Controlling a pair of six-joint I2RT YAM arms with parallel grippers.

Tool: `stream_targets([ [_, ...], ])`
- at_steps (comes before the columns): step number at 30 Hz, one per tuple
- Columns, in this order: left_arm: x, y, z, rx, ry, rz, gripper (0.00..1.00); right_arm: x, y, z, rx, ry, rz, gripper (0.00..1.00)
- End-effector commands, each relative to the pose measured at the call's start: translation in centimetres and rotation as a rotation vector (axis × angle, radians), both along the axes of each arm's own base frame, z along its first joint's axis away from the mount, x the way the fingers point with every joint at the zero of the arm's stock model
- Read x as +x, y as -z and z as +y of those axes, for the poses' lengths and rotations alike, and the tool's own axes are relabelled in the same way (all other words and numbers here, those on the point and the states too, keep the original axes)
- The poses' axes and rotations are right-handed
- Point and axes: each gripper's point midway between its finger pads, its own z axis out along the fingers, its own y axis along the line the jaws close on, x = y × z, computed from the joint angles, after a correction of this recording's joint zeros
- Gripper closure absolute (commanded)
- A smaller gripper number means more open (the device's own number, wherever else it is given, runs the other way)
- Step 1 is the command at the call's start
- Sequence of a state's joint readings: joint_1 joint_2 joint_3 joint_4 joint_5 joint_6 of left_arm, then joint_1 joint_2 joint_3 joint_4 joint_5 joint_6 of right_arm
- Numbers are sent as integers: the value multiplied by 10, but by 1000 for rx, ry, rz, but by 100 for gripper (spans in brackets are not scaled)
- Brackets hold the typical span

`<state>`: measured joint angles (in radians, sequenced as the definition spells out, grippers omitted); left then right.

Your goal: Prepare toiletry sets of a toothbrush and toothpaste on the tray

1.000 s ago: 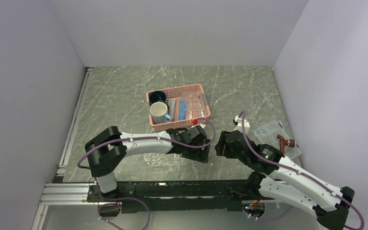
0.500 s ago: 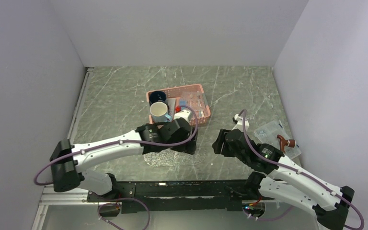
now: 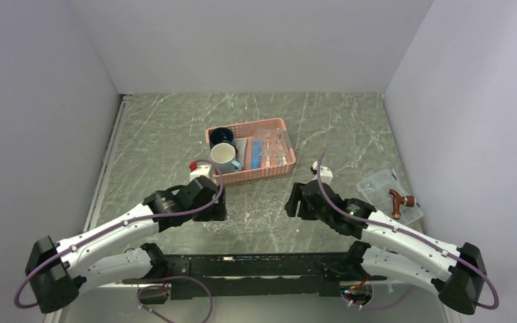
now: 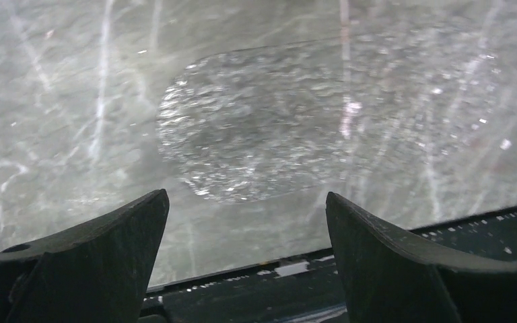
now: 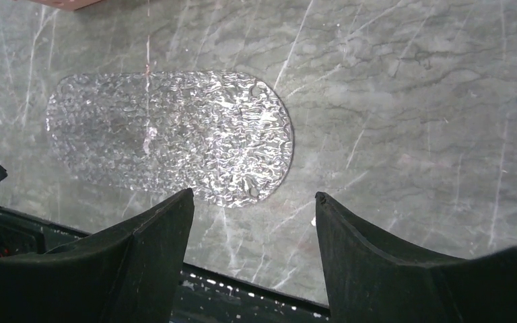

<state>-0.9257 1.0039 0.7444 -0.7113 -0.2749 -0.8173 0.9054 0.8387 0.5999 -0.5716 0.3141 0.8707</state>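
The clear oval tray (image 3: 249,221) lies flat on the marble counter (image 3: 161,128) near its front edge, its long axis running left to right between the two arms. The left gripper (image 4: 246,196) hovers over the tray's left end, fingers spread and released. The right gripper (image 5: 254,195) hangs by its right end, fingers likewise apart, gripping nothing. Behind, in the pink basket (image 3: 249,125), a blue toothpaste (image 3: 257,153) tube lies lengthwise front to back, right of a white mug (image 3: 223,157).
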Motion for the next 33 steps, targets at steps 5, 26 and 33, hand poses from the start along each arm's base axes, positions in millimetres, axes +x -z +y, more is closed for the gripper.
stream_targets([
  [5, 4, 22, 30, -82, -94, 11, 3, 17, 9, 21, 88, -21, -3, 13],
  [26, 18, 76, 35, -95, -123, 96, 1, 28, 41, 40, 161, -107, 66, 10],
  [33, 20, 84, 30, -97, -108, 114, 1, 31, 48, 44, 167, -108, 64, 10],
])
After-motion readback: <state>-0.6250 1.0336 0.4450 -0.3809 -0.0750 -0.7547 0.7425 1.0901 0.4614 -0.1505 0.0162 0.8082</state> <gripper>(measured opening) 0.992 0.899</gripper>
